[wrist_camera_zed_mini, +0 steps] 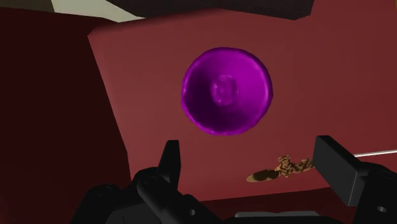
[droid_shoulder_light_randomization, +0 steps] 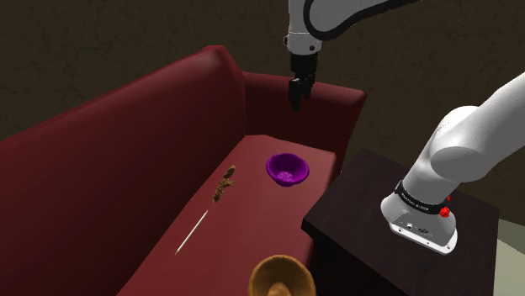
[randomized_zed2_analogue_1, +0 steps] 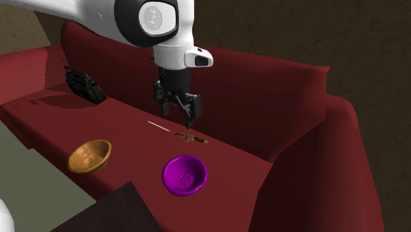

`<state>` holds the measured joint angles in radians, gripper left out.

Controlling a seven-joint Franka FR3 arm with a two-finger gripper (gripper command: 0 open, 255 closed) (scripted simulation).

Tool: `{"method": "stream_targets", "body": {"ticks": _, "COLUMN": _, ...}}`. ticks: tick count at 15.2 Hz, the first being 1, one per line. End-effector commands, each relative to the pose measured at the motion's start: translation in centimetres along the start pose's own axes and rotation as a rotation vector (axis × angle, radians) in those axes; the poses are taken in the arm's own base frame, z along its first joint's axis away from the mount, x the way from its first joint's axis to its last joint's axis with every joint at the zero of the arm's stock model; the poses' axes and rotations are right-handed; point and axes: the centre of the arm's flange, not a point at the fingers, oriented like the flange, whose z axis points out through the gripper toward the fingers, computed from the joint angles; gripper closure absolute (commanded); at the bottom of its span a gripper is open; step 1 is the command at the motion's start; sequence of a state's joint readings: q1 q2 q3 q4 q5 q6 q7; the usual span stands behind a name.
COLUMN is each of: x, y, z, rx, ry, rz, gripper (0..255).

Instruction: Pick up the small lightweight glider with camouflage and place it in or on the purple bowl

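A small brown camouflage glider (droid_shoulder_light_randomization: 225,185) lies flat on the red sofa seat (droid_shoulder_light_randomization: 252,227), a short way from the purple bowl (droid_shoulder_light_randomization: 288,169). My gripper (droid_shoulder_light_randomization: 296,101) hangs high above the seat near the sofa's back corner, open and holding nothing. The second exterior view has the gripper (randomized_zed2_analogue_1: 181,115) lined up above the glider (randomized_zed2_analogue_1: 190,138) but well away from it, with the purple bowl (randomized_zed2_analogue_1: 185,174) nearer the seat's front edge. Seen from the wrist, the gripper (wrist_camera_zed_mini: 251,162) has its fingers wide apart, the bowl (wrist_camera_zed_mini: 227,91) lies ahead, and the glider (wrist_camera_zed_mini: 283,168) is close to the right finger (wrist_camera_zed_mini: 334,164).
A thin white stick (droid_shoulder_light_randomization: 192,232) lies on the seat beyond the glider. An orange-brown bowl (droid_shoulder_light_randomization: 282,277) sits near the seat's front edge. A black object (randomized_zed2_analogue_1: 84,84) leans against the backrest further along. The dark stand (droid_shoulder_light_randomization: 370,210) borders the sofa.
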<state>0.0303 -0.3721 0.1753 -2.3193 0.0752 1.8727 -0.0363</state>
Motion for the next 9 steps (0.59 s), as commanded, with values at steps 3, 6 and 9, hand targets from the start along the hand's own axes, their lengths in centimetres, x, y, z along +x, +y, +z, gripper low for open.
{"method": "stream_targets", "body": {"ticks": 3, "x": 4.0, "y": -2.3, "z": 3.6, "rx": 0.001, "ry": -0.032, "rz": -0.008, "gripper": 0}}
{"method": "stream_targets", "body": {"ticks": 6, "x": 6.9, "y": -3.7, "z": 6.3, "rx": 0.001, "ry": -0.056, "rz": -0.014, "gripper": 0}}
{"method": "stream_targets", "body": {"ticks": 9, "x": 9.7, "y": -5.2, "z": 9.1, "rx": 0.001, "ry": -0.08, "rz": -0.02, "gripper": 0}}
